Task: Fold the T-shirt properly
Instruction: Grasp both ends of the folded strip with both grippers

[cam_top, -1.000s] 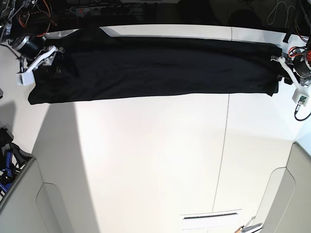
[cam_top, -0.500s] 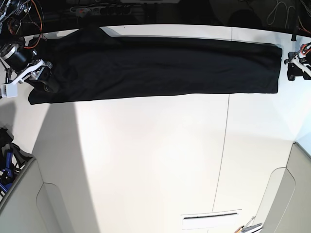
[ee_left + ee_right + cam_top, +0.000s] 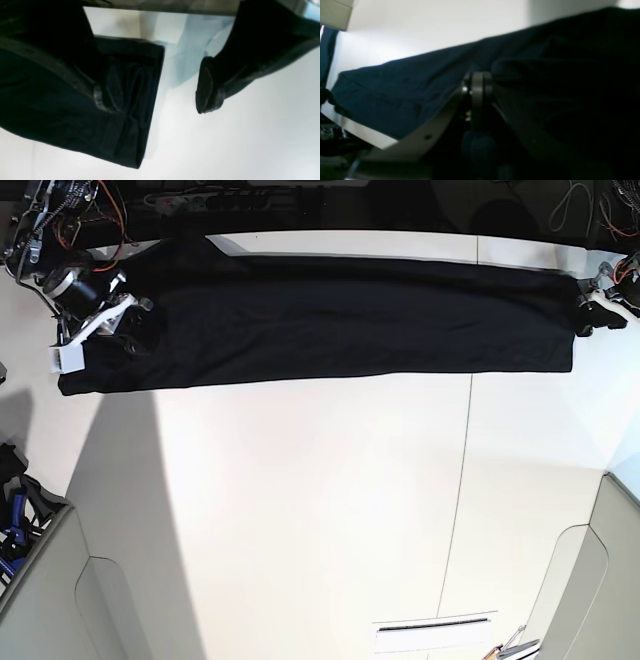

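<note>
The black T-shirt (image 3: 340, 320) lies as a long flat band across the far side of the white table (image 3: 320, 510). My right gripper (image 3: 135, 332) is over the shirt's left end. In the right wrist view its jaws are pressed together (image 3: 477, 86), with shirt fabric (image 3: 395, 97) bunched up around the tips. My left gripper (image 3: 590, 310) is at the shirt's right end. In the left wrist view it is open (image 3: 155, 100): one finger (image 3: 102, 100) rests over the shirt's edge (image 3: 130, 130) and the other finger (image 3: 207, 92) is over bare table.
A seam line (image 3: 462, 480) runs front to back in the table's right half. A white slip (image 3: 435, 635) lies at the front edge. Grey panels stand at the front left (image 3: 50, 600) and front right (image 3: 600, 580). Cables and electronics (image 3: 60, 205) crowd the back left.
My right gripper has moved from the shirt's left edge inward onto the fabric. My left gripper drew off to the right, then came back to the shirt's right end.
</note>
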